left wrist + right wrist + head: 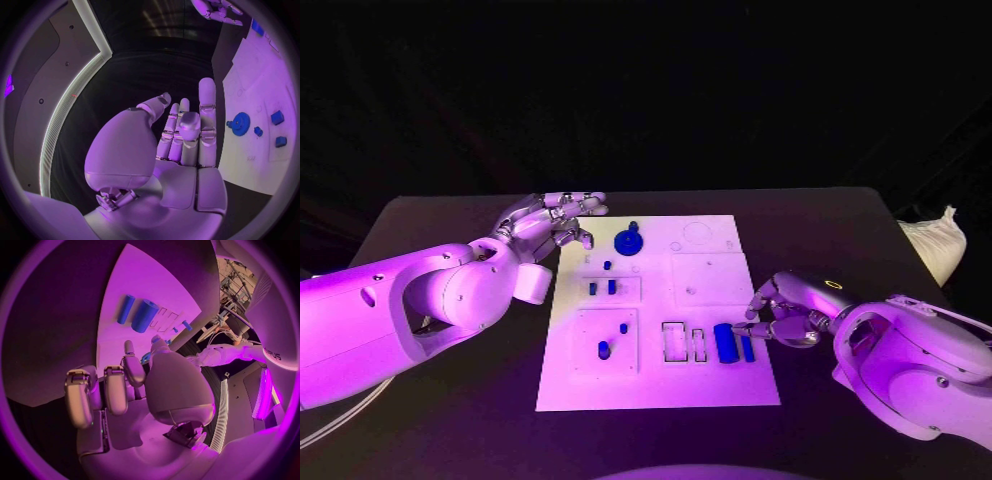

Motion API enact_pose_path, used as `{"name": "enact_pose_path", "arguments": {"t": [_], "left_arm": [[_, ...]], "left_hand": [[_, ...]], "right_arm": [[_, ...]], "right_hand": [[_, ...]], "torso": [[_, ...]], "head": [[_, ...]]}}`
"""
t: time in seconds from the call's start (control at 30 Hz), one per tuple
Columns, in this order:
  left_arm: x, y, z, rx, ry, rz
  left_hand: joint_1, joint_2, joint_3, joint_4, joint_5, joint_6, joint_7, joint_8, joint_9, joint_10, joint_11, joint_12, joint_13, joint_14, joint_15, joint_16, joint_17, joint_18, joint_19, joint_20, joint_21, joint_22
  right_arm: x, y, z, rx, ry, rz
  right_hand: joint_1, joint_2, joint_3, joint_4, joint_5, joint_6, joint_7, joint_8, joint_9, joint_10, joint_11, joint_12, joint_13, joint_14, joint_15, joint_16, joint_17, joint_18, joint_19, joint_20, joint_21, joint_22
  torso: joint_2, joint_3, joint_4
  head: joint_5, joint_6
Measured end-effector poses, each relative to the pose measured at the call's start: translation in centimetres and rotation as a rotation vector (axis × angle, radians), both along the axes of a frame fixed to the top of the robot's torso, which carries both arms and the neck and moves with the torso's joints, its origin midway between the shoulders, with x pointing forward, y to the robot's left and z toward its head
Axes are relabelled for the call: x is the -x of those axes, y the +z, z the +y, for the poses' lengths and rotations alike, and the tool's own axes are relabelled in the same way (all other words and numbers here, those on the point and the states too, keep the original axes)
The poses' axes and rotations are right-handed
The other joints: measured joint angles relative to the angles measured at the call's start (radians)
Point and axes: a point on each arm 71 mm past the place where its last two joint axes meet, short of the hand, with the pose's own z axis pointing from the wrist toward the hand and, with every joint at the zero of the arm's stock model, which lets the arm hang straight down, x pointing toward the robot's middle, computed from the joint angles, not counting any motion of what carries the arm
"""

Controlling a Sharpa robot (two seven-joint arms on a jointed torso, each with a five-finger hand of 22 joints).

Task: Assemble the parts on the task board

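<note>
Left hand (548,222) fingers spread, empty, beside blue gear (629,242); right hand (783,310) fingers apart, empty, near blue cylinder (726,342).

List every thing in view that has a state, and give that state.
left hand: open, holds nothing, beside the board's far left corner.
right hand: fingers apart, holds nothing, at the board's right edge.
gear: lies flat on the task board.
thick cylinder: lies on its side.
thin cylinder: lies beside it.
</note>
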Motion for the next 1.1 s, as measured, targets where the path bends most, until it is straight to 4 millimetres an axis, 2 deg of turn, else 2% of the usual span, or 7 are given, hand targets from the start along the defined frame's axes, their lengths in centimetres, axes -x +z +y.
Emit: {"name": "enact_pose_path", "arguments": {"t": [0.57,1.1], "left_arm": [[0.0,0.0,0.2,-0.001,0.002,0.001],[0.1,0.0,0.4,-0.003,0.003,0.003]], "left_hand": [[0.0,0.0,0.0,0.0,0.0,0.0,0.0,0.0,0.0,0.0,0.0,0.0,0.0,0.0,0.0,0.0,0.0,0.0,0.0,0.0,0.0,0.0],[0.0,0.0,0.0,0.0,0.0,0.0,0.0,0.0,0.0,0.0,0.0,0.0,0.0,0.0,0.0,0.0,-0.001,0.0,0.0,0.0,0.0,0.0]], "right_arm": [[-0.4,-1.5,2.0,0.055,0.041,0.015],[-0.6,-3.0,2.9,0.118,0.078,0.056]], "right_hand": [[0.0,0.0,-0.005,0.0,0.0,0.0,0.0,0.0,0.003,0.0,0.0,0.01,0.005,0.0,0.0,0.004,0.0,0.0,0.0,0.0,0.0,0.0],[0.0,0.0,-0.008,-0.003,0.0,0.0,0.0,0.004,0.008,0.0,0.0,0.015,0.007,0.0,0.0,0.004,0.0,0.0,0.0,0.0,0.0,0.0]], "torso": [[0.002,-0.0006,-0.0001],[0.001,-0.0009,-0.0004]], "head": [[0.012,-0.006],[0.019,-0.013]]}}
